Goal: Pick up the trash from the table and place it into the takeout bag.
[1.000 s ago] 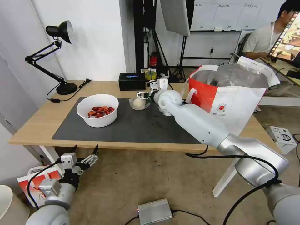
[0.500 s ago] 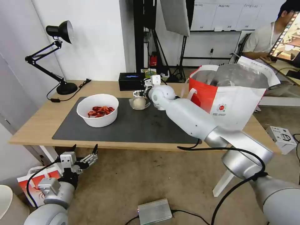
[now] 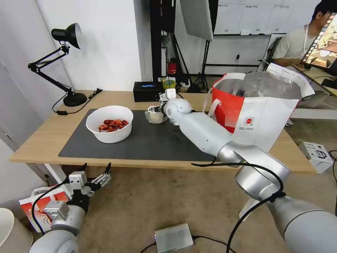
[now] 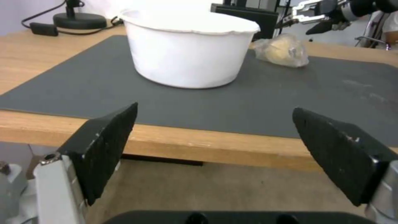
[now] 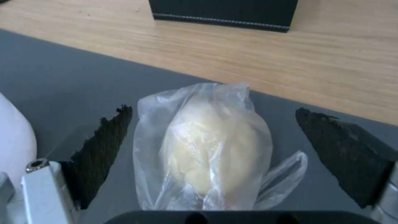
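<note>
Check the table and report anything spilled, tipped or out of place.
Nothing stands out. The bowl sits upright on the mat with the shells inside, the plastic wad lies intact between the open right gripper fingers, and the takeout bag stands upright, mouth open. No spills show.

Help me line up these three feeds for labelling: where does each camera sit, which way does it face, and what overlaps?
Head view: high on the robot, looking forward and down at the table; both arms show, the left claw low before the table edge, the right claw at the wad.
Left wrist view: below table height, facing the bowl; its open fingers frame it.
Right wrist view: just above the wad, looking down; open fingers flank it.
Shared: all three show the wad and mat.
</note>
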Available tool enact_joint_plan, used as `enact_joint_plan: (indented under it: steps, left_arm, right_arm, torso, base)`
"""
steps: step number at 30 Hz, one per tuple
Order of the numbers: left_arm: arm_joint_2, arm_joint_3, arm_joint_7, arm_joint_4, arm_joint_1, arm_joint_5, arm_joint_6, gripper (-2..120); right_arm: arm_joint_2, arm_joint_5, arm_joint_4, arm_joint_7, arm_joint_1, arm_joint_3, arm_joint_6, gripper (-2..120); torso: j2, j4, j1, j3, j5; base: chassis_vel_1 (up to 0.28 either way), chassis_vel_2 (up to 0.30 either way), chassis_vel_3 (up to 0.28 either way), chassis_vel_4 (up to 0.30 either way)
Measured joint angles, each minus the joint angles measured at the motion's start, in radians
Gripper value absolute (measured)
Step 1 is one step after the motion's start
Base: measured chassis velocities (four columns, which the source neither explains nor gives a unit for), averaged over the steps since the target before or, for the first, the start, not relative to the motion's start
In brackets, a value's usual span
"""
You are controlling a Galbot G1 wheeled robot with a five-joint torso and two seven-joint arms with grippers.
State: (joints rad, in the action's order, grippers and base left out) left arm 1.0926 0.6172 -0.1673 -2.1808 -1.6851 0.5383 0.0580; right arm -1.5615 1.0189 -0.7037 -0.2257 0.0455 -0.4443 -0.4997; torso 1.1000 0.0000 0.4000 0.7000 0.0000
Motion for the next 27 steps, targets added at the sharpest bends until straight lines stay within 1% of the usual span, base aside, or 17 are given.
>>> enact_joint_plan:
  steps: [13,16,20,27]
  left_arm:
    - [0.005,-0.012,0.001,-0.001,0.009,-0.001,-0.001,100]
    - [0.008,-0.017,0.001,-0.001,0.011,-0.003,-0.001,100]
    - [0.01,-0.02,0.001,-0.001,0.013,-0.004,-0.002,100]
    - [0.011,-0.025,0.001,-0.001,0.016,-0.005,-0.002,100]
  right_arm:
    - [-0.012,-0.036,0.042,0.026,0.0,-0.006,0.002,100]
    - [-0.012,-0.048,0.056,0.045,0.0,-0.006,0.004,100]
    - [-0.012,-0.07,0.074,0.102,-0.006,-0.009,0.025,100]
    - [-0.012,-0.096,0.089,0.145,-0.013,-0.02,0.061,100]
  torso:
    - [0.0,-0.0001,0.0,0.0,0.0]
    - [0.0,0.0,0.0,0.0,0.0]
    - [0.0,-0.0001,0.0,0.0,0.0001]
    - [0.0,0.0,0.0,0.0,0.0001]
  base:
    - [0.0,0.0,0.0,0.0]
    - [0.0,0.0,0.0,0.0]
    - [0.0,0.0,0.0,0.0]
    - [0.0,0.0,0.0,0.0]
